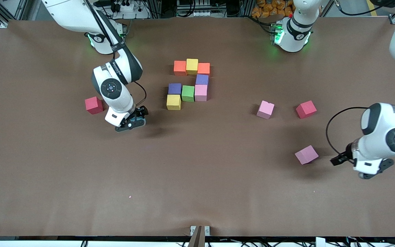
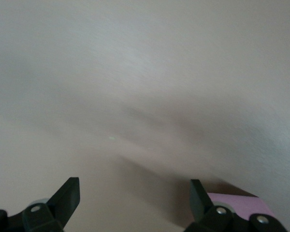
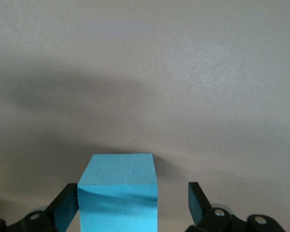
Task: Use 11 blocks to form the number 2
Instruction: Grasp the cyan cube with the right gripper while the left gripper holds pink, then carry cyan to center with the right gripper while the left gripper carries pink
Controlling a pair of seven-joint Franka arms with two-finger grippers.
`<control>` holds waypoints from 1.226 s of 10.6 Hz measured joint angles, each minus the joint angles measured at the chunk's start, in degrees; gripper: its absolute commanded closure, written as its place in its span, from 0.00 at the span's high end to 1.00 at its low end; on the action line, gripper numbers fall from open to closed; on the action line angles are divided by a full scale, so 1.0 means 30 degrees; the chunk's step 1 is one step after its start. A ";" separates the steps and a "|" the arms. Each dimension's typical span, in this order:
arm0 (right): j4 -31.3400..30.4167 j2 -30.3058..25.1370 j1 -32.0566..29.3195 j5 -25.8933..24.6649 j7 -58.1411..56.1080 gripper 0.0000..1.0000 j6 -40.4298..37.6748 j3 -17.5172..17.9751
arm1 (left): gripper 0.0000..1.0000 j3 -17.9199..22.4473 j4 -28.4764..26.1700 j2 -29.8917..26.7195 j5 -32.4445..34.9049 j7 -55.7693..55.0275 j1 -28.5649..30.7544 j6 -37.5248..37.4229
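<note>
A partial figure of blocks lies mid-table: orange (image 1: 180, 68), yellow (image 1: 192, 66) and orange (image 1: 203, 68) in a row, then purple (image 1: 202, 79), then pink (image 1: 201, 92), green (image 1: 188, 93) and purple (image 1: 175, 89), with yellow (image 1: 173, 102) nearest the camera. Two loose pink blocks (image 1: 265, 109) (image 1: 306, 154) lie toward the left arm's end. My right gripper (image 1: 130, 122) (image 3: 134, 191) is open around a light blue block (image 3: 118, 193), which touches one finger and stands clear of the other. My left gripper (image 1: 374, 171) (image 2: 135, 186) is open and empty, a pink block (image 2: 241, 204) just outside one finger.
One red cube (image 1: 94, 105) sits beside the right arm's hand, toward that arm's end of the table. Another red cube (image 1: 306, 109) lies next to the loose pink blocks. Bare brown tabletop (image 1: 197, 178) stretches along the side nearest the camera.
</note>
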 measured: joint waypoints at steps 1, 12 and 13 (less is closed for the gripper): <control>-0.0216 0.0004 0.0005 0.0000 -0.0022 1.00 0.0225 0.0029 | 1.00 0.0014 0.0003 0.0353 0.0000 -0.0001 -0.0275 0.0299; 0.1898 -0.0257 0.0040 0.0624 0.0227 0.37 -0.0944 0.0204 | 1.00 0.0229 0.0758 0.0560 -0.2736 -0.0059 -0.1688 0.1226; 0.2538 -0.0276 0.0161 0.1428 0.0298 0.37 -0.1165 0.0233 | 1.00 0.0221 0.0552 0.0562 -0.2739 -0.0062 -0.1722 0.1227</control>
